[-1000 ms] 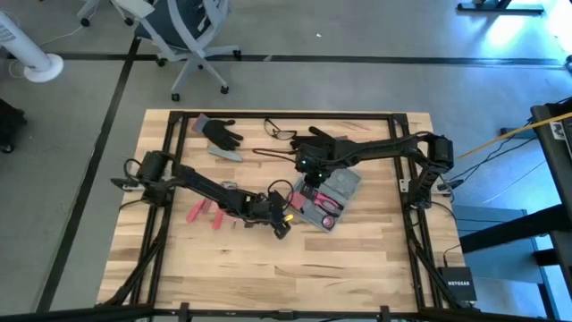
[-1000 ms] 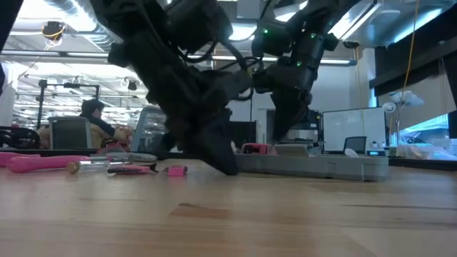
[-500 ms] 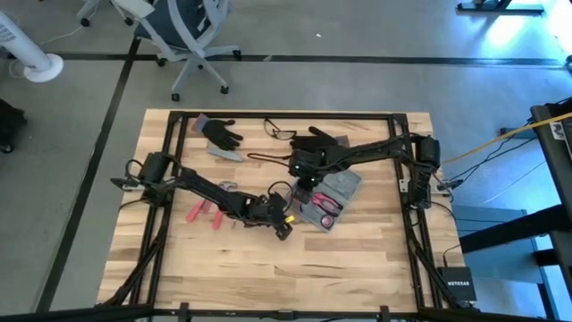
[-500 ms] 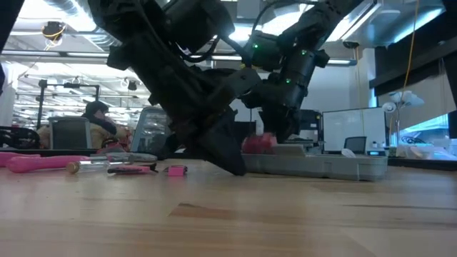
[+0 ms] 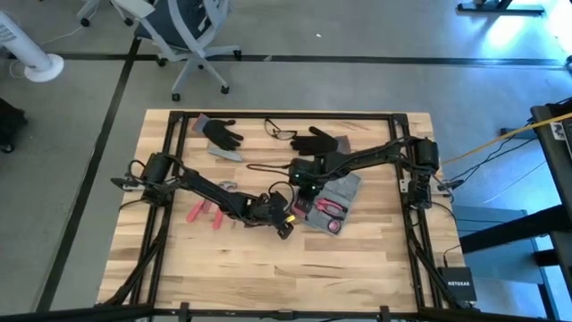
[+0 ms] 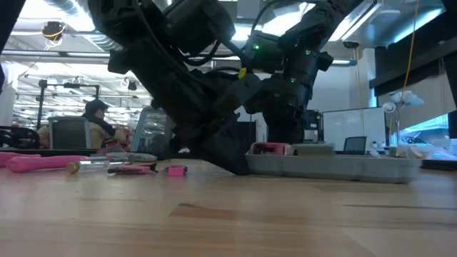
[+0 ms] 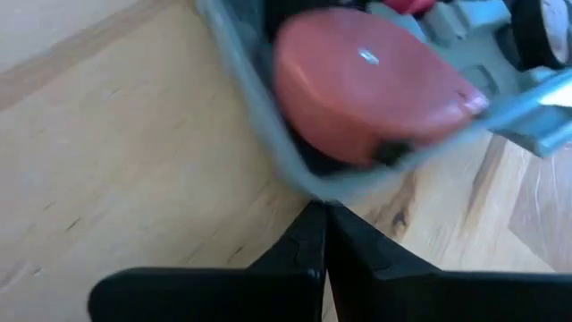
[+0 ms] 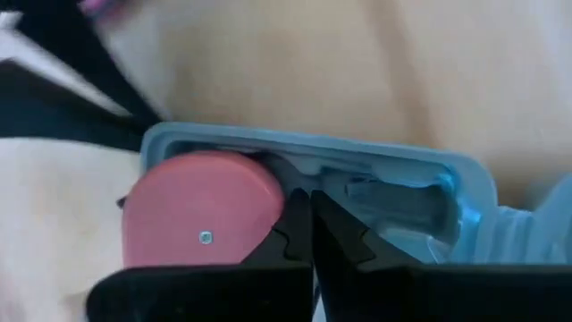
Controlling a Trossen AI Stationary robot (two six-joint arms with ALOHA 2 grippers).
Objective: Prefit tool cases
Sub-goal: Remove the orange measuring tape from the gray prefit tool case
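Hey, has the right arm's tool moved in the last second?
Yes. In the high view the right tool, shut, has slid leftward, away from the black glove at the table's far edge and toward the left tool.

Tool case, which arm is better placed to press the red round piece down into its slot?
Probably the right. Its end effector, shut, sits over the tool case right beside the red round piece. The left end effector, also shut, is on the wood outside the case rim.
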